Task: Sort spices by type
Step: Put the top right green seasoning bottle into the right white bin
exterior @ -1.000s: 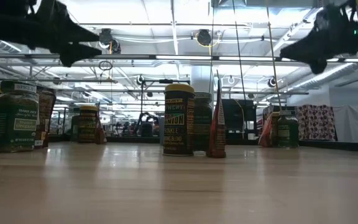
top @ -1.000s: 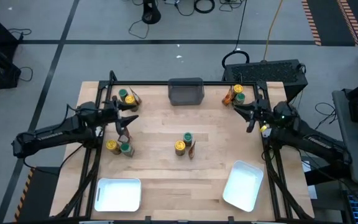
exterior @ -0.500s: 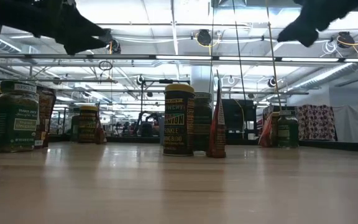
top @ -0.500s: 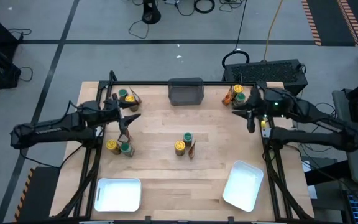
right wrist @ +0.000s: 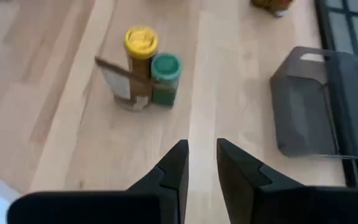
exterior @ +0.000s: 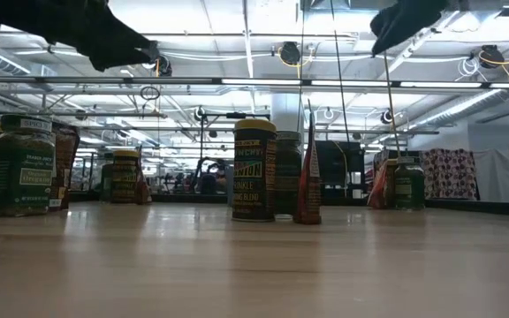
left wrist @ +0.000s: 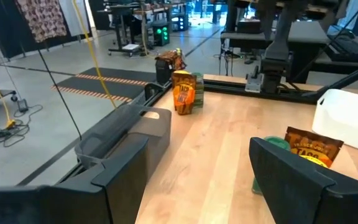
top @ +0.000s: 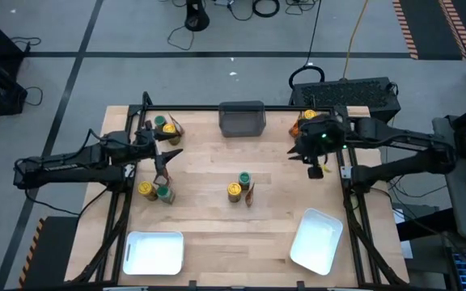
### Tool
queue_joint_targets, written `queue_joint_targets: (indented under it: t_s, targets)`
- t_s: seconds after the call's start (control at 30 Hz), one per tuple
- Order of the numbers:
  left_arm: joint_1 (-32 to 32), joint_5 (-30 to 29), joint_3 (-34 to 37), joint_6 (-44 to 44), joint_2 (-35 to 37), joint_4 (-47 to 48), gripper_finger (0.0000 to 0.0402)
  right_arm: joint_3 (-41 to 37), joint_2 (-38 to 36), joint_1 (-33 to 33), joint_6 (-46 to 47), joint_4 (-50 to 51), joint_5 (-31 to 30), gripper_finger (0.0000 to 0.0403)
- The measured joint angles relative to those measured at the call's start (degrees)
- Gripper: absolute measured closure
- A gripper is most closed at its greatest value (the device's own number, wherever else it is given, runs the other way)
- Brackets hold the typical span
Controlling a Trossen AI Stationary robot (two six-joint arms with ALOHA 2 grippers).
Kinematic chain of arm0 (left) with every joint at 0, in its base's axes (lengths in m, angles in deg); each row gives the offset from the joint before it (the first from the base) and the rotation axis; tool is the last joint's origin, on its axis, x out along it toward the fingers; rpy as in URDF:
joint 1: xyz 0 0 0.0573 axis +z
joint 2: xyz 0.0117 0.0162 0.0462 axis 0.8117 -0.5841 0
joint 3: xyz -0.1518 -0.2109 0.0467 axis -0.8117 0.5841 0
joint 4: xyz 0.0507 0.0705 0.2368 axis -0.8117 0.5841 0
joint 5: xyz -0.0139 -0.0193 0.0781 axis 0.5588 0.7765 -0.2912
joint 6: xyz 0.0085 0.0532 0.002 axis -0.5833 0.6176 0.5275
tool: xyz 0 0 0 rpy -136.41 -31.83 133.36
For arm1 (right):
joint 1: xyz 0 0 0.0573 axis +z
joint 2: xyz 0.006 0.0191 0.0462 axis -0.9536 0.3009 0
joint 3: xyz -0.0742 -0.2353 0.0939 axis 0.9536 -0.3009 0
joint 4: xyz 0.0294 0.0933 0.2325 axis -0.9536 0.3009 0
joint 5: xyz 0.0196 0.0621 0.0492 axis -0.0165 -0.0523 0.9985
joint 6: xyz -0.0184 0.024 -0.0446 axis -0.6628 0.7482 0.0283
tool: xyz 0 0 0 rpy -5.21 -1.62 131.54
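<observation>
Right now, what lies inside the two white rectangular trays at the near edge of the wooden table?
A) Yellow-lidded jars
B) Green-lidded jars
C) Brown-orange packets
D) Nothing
D: in the high view both white rectangular trays show only bare white floors, while every jar and packet is on the wooden table.

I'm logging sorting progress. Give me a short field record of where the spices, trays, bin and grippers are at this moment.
spice clusters: four, each mixing types; far left, near left, centre, far right
white trays: left tray and right tray, near edge, nothing in them
dark grey bin: far edge, middle
left gripper: open, raised over the left side
right gripper: narrow gap, holds nothing, raised by the far right cluster
sorted so far: nothing
</observation>
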Motion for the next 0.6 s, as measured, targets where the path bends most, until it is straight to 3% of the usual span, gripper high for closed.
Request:
queue_joint_targets:
  t_s: [0.17,0.3,0.6]
  targets:
    - [0.02,-2.42,0.08,0.55,-0.40,-2.41,0.0125,7.32,6.35,2.51,-1.29,8.22,-10.14,0.0339]
    - [0.04,-3.26,0.85,2.95,-1.72,-7.64,0.0125,13.85,11.26,1.92,0.42,16.16,-13.97,0.0339]
    - [0.15,-3.42,0.92,9.23,-7.52,-16.31,0.0125,19.39,17.79,-13.47,6.77,23.93,-15.54,0.0339]
